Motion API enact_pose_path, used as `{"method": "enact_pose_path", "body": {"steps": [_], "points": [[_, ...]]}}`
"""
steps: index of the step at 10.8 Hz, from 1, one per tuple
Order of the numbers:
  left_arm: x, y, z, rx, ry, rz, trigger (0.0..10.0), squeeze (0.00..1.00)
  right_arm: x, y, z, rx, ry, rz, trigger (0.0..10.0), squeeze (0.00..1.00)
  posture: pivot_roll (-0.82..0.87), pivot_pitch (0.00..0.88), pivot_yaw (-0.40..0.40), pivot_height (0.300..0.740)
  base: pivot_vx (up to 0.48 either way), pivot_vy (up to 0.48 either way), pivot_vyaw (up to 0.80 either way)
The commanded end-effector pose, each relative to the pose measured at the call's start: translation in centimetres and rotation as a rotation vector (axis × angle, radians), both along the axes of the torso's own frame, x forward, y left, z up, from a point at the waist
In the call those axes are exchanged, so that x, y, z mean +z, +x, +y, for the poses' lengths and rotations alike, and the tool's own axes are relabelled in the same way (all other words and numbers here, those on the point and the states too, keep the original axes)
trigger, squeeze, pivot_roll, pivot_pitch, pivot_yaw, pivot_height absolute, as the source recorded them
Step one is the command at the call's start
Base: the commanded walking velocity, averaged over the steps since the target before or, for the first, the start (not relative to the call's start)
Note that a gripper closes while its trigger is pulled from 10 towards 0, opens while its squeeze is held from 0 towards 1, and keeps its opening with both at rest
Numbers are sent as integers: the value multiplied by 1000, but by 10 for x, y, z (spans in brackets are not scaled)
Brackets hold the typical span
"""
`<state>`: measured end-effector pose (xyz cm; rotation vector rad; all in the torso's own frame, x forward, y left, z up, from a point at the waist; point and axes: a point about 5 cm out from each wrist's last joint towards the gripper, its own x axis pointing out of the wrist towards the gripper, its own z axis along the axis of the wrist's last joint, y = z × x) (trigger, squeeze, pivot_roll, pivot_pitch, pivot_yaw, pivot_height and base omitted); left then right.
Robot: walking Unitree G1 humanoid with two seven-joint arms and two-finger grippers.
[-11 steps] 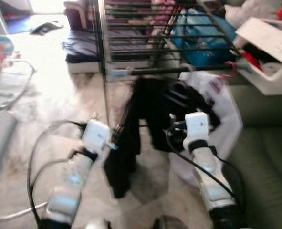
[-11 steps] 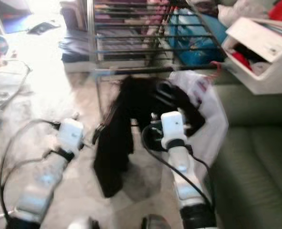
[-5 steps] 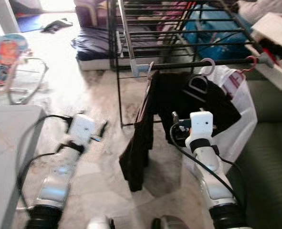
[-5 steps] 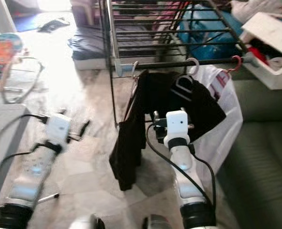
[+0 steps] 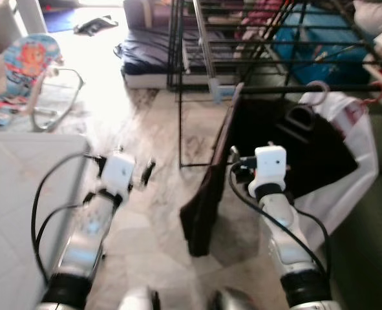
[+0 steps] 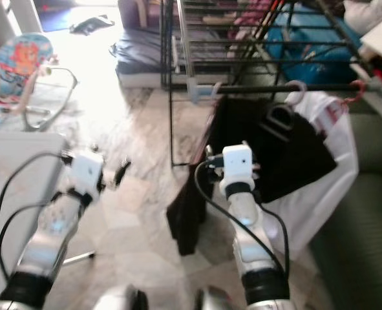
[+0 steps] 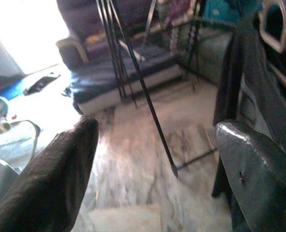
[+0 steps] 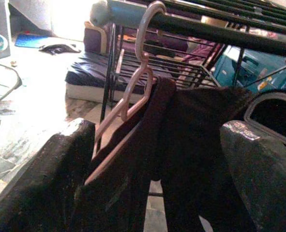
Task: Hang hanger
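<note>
Right wrist view: hanger hook over rail, hanging downward; both jaws apart.

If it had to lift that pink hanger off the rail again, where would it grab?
Probably the pink hanger by its bare neck just under the hook, coming from the right claw side; lower down the dark garment covers the arms.

colours and patterns in the scene

pale pink hanger carrying a black garment. black drying rack. white bag with red print. far mattress dark navy. baby bouncer blue with orange pattern. floor beige marbled. near-right sofa dark green.
</note>
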<state>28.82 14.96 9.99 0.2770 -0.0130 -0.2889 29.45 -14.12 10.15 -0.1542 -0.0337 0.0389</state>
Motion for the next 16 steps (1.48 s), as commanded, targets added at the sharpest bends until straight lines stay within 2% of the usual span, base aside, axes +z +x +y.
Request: {"method": "enact_pose_path", "body": {"steps": [1, 3, 5, 9, 13, 16], "points": [[7, 0, -8, -26, -10, -37, 10000, 0, -7, -2, -12, -40, -8, 25, 10000, 0, -19, 59, -33, 740, 0, 0, 0], [2, -1, -6, -40, -1, -27, 10000, 0, -9, -4, -13, -45, 10, 41, 10000, 0, -21, 61, -32, 740, 0, 0, 0], [-12, -7, 7, 12, -31, 24, 10000, 0, -13, -9, -13, -48, 12, 56, 10000, 0, -23, 67, -33, 740, 0, 0, 0], [-13, -9, 4, -14, -58, 32, 10000, 0, -20, -9, -13, -37, 15, 90, 10000, 0, -19, 64, -41, 740, 333, 0, -217], [-12, -7, -1, -31, -54, 29, 10000, 0, -21, -8, -13, -29, 13, 94, 10000, 0, -19, 61, -45, 740, 341, 335, 0], [-12, -10, -5, -48, -48, 24, 10000, 0, -20, -7, -14, -43, -6, 88, 10000, 0, -18, 63, -47, 740, 0, 0, 0]]}}
